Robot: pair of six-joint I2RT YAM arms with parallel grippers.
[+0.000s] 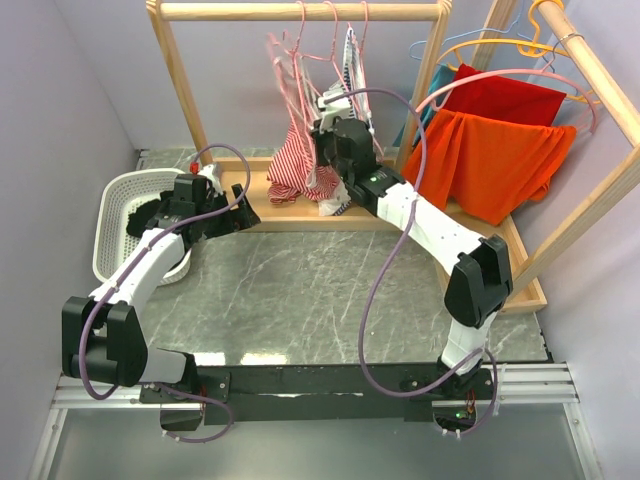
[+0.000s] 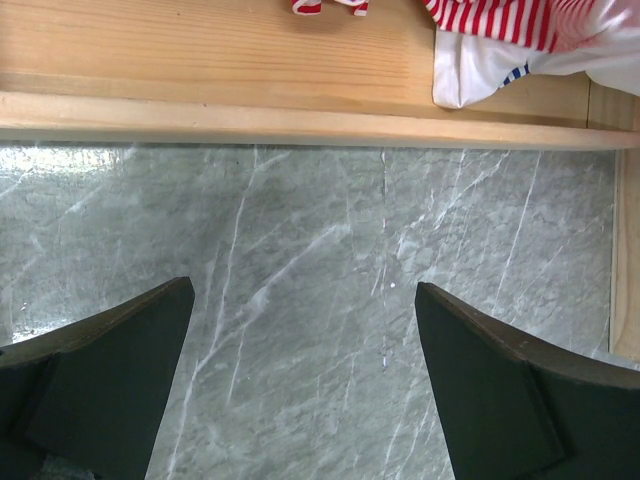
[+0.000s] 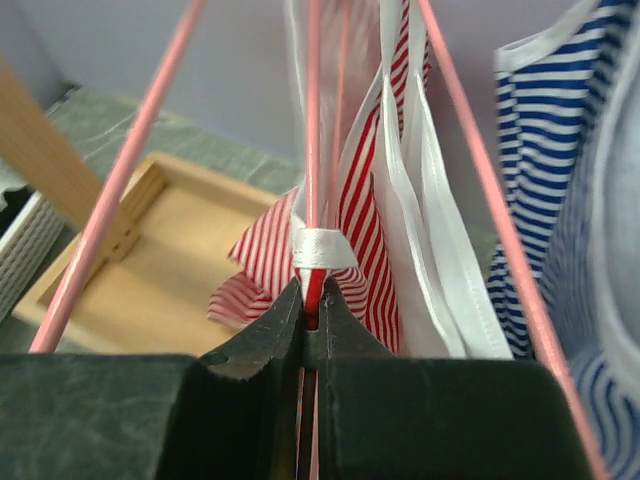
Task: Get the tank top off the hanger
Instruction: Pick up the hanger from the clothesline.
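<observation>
A red-and-white striped tank top (image 1: 296, 160) hangs from a pink hanger (image 1: 305, 62) on the wooden rack rail (image 1: 300, 11). Its lower edge shows in the left wrist view (image 2: 500, 20). My right gripper (image 1: 330, 112) is up at the hanger. In the right wrist view it (image 3: 315, 290) is shut on the tank top's strap (image 3: 320, 255), where the strap wraps the pink hanger wire (image 3: 313, 120). My left gripper (image 1: 242, 208) hangs low over the marble table, open and empty (image 2: 300, 300), just in front of the rack's wooden base (image 2: 250, 70).
A white laundry basket (image 1: 115, 225) stands at the left. A blue-and-white striped garment (image 3: 560, 170) hangs beside the tank top. A second rack at the right holds an orange (image 1: 495, 160) cloth on a pink hanger and a red cloth (image 1: 505, 97) on a yellow hanger. Grey marble table (image 1: 300, 290) lies in front.
</observation>
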